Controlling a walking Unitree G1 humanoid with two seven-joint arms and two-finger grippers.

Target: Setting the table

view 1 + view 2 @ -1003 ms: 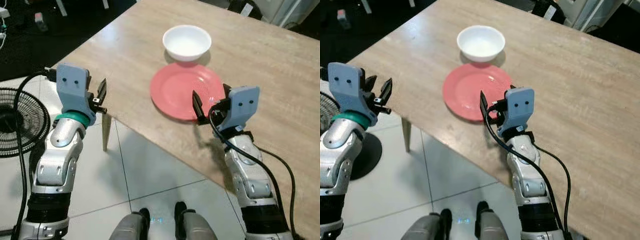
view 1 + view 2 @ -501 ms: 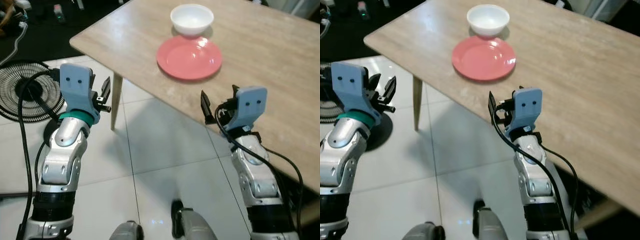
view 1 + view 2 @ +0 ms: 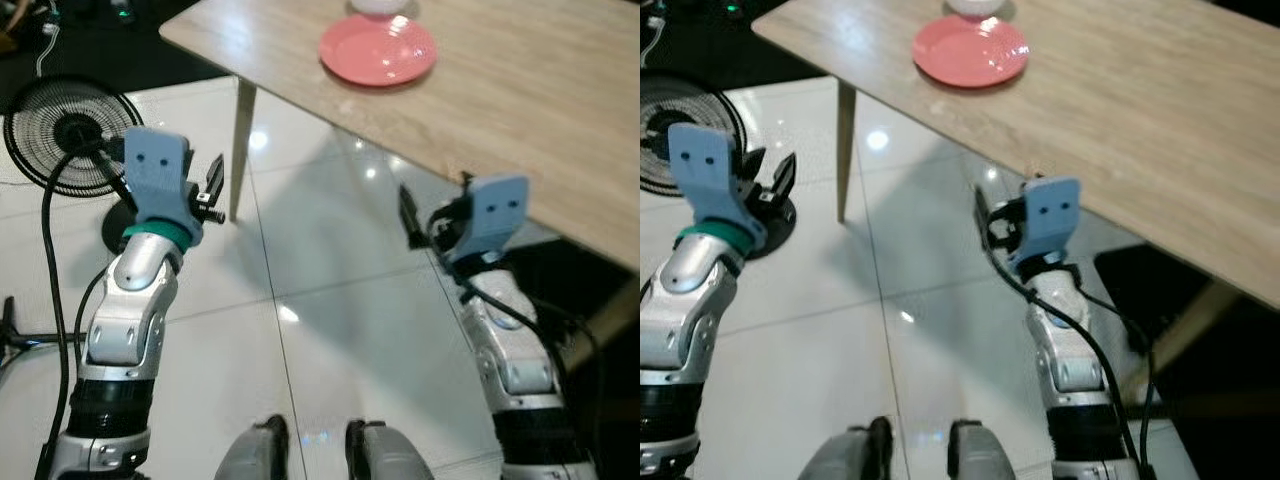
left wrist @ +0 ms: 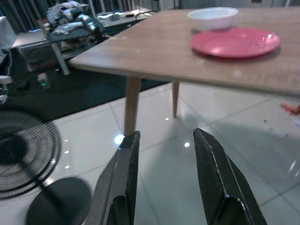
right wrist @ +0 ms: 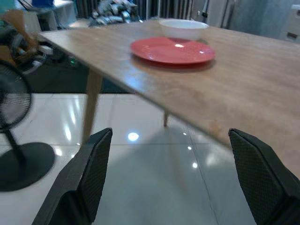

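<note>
- On the light wooden table (image 3: 520, 110), near its corner: round red plate (image 3: 378, 49), flat on the top.
- White bowl (image 5: 183, 29) sits just beyond the plate, touching or nearly touching its far rim.
- Right gripper (image 3: 425, 222): off the table's near edge, over the glossy white tiled floor (image 3: 320, 300); fingers spread wide, nothing held.
- Left gripper (image 3: 207, 190): beside the table leg (image 3: 240, 150), fingers apart, nothing held.
- Black pedestal fan (image 3: 70, 130) stands on the floor left of the table.

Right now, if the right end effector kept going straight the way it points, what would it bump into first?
Probably the near edge of the wooden table. The right end effector, fingers open, hangs over the tiled floor and faces that edge; the red plate lies farther back. Depth is unclear.
</note>
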